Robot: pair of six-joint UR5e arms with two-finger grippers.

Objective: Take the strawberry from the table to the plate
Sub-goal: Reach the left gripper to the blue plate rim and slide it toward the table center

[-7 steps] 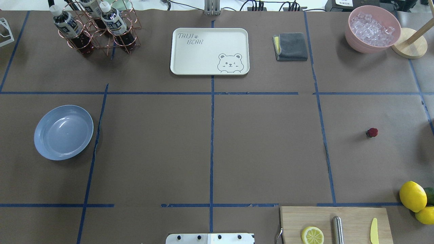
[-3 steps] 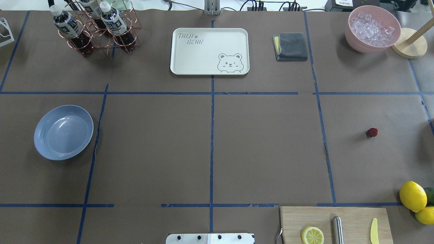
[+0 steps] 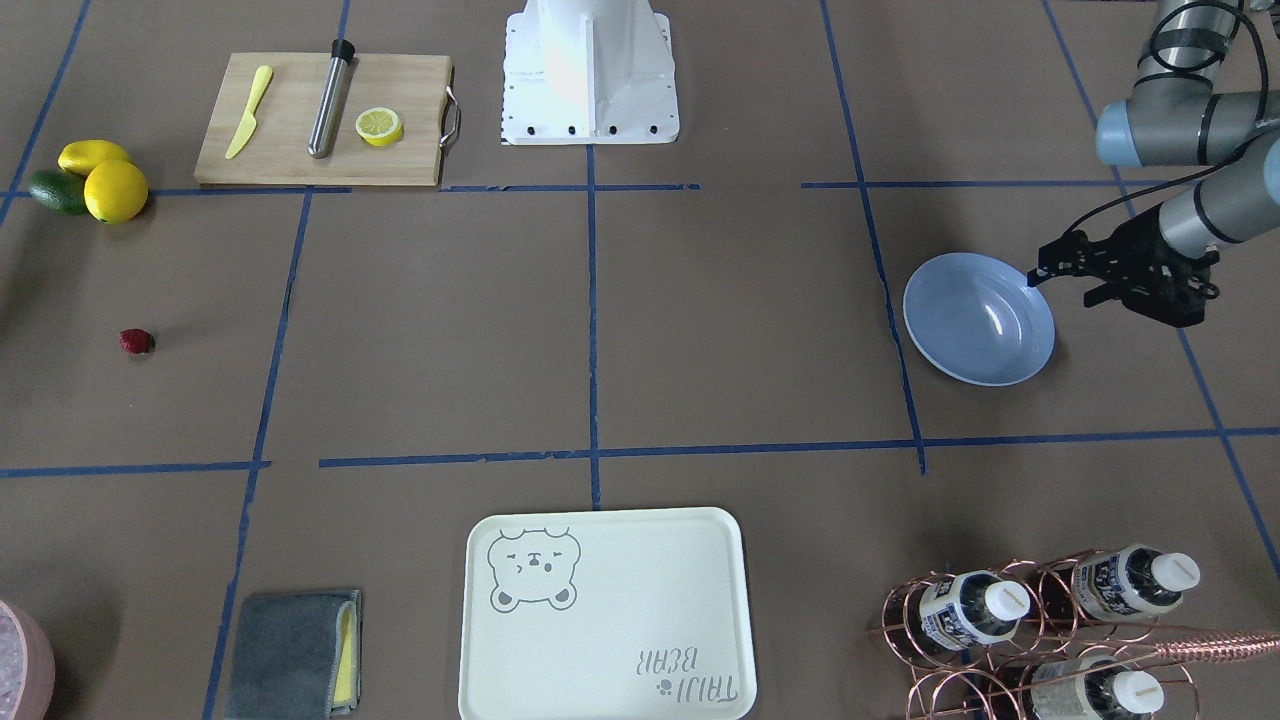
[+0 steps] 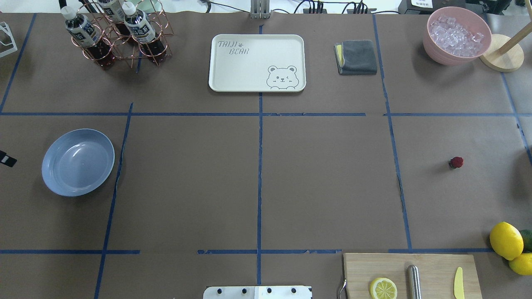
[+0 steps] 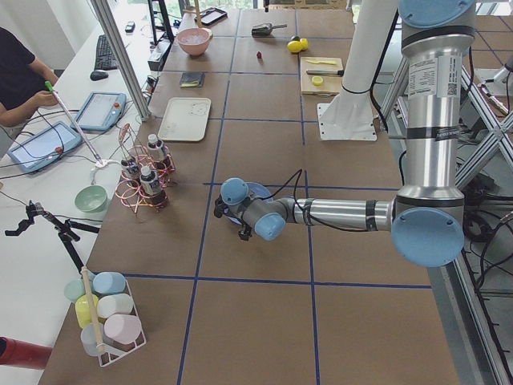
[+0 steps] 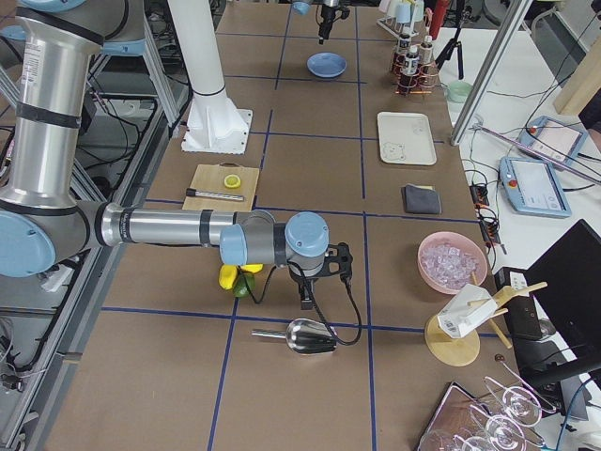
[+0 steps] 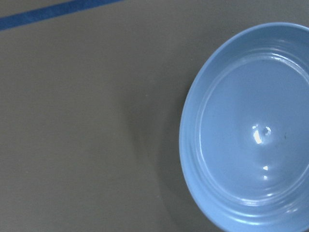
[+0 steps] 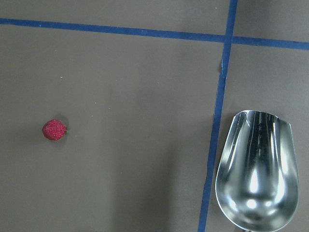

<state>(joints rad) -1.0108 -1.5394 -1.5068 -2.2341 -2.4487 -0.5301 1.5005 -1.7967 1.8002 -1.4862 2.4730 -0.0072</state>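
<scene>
The strawberry [image 4: 456, 162], small and dark red, lies alone on the brown table [image 4: 324, 182] at the right; it also shows in the front view [image 3: 136, 341] and in the right wrist view [image 8: 54, 129]. The light-blue plate [image 4: 78, 162] sits empty at the left, and fills the right side of the left wrist view [image 7: 251, 130]. My left gripper [image 3: 1065, 285] hovers just outside the plate's [image 3: 978, 318] outer rim, fingers apart and holding nothing. My right gripper [image 6: 308, 299] hangs over the table's right end and shows only in the exterior right view, open and holding nothing.
A metal scoop [image 8: 256, 169] lies right of the strawberry. Lemons and an avocado [image 4: 509, 245] and a cutting board [image 4: 411, 274] sit at the near right. A cream tray [image 4: 257, 62], a bottle rack [image 4: 118, 37], a grey cloth [image 4: 356, 57] and a pink ice bowl [image 4: 456, 35] line the far side.
In the overhead view a black tip of my left gripper has come in at the left edge beside the plate. The strawberry and plate have not moved.
</scene>
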